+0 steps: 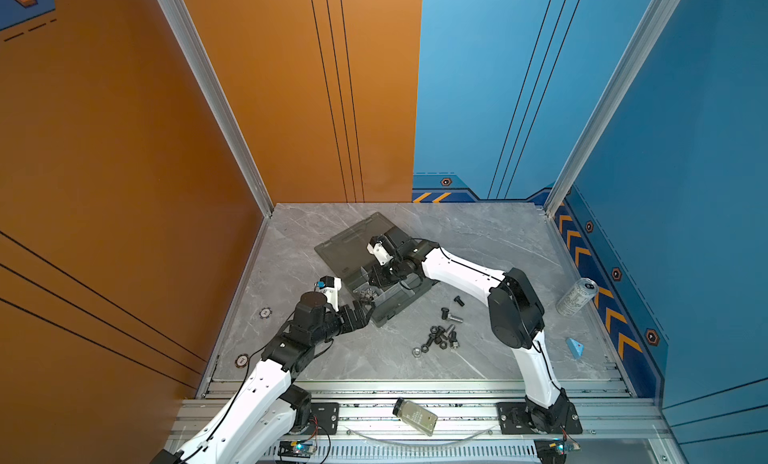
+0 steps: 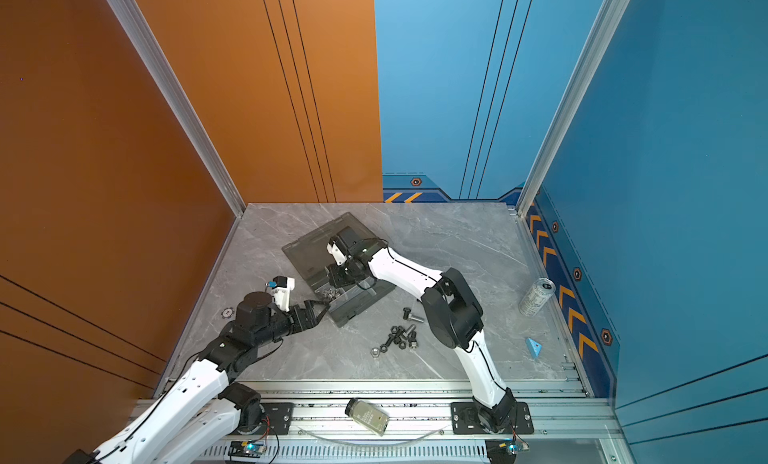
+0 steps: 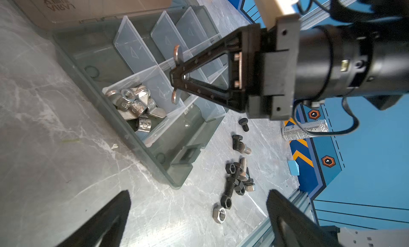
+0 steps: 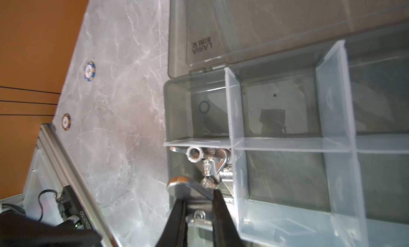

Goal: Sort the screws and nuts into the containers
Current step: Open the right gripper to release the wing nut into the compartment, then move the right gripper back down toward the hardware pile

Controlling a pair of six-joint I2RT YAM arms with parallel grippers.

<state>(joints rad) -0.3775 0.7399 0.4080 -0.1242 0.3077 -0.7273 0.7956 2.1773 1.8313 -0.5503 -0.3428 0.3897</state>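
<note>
**Wing nut over its cell, release not yet made**

The right pincer (image 3: 177,78) is clamped on a silver wing nut (image 3: 176,54), and the two wings stick out on either side of the closed tips. It hangs inside the outline of the smoky-grey organiser box (image 3: 73,57). It is above the corner cell (image 3: 152,80), where a pile of wing nuts (image 3: 132,102) lies. In the right wrist view that pile sits just ahead of the tips, bounded by a pale divider (image 4: 234,115). I can make out nothing in the neighbouring cells. The lid (image 1: 353,237) lies flat open on the far side of the box.

The left pincer (image 3: 198,194) has its jaws wide apart and holds nothing. It is well above the worktop (image 1: 332,358), just beside the near corner of the box.

Further out, between the box and the front rail, lies a loose heap of black and silver screws (image 3: 235,179) and hexagonal nuts (image 3: 219,215). A few more screws lie apart from the heap, nearer the box.

The step in hand appears to be depositing a nut. The sort looks partway done, since no screw shows in any cell. The next move calls for a short descent on the pile's side of the divider, then parting the jaws. Released from too high or over the divider, the nut could skip into the adjoining cell.
</note>
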